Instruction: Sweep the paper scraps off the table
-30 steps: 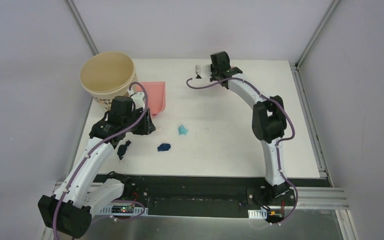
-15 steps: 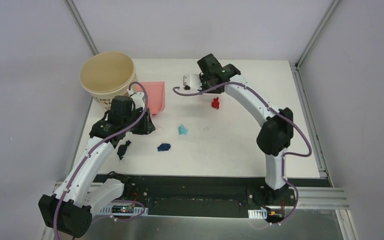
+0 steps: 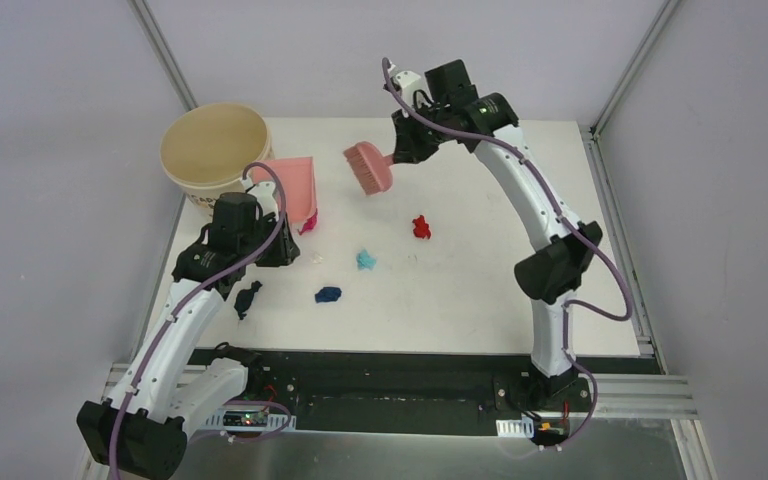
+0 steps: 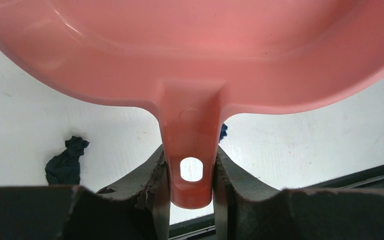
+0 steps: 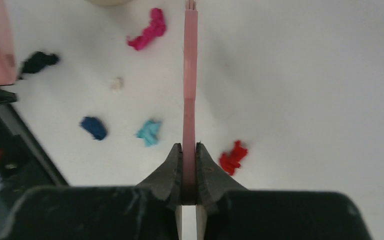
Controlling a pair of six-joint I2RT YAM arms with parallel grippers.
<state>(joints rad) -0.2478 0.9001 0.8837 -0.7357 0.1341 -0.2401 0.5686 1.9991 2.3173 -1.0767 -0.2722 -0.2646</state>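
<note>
- paper scraps [image 3: 328,294] lie strewn mid-bench [image 3: 480,285]; the dark blue ones sit nearest the front edge, teal and red farther in
- left jaws are clamped on the dustpan [image 3: 293,185] handle, left of the scraps; the pan reaches away toward the bucket [image 3: 217,150]
- right jaws are clamped on the brush [image 3: 368,168] handle, held aloft beyond the scraps; the sweep likely runs nearward and left, toward the pan

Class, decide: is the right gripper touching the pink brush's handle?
Touching. The right wrist view shows the right gripper shut on the pink brush's handle, both fingers pressed against it.
</note>
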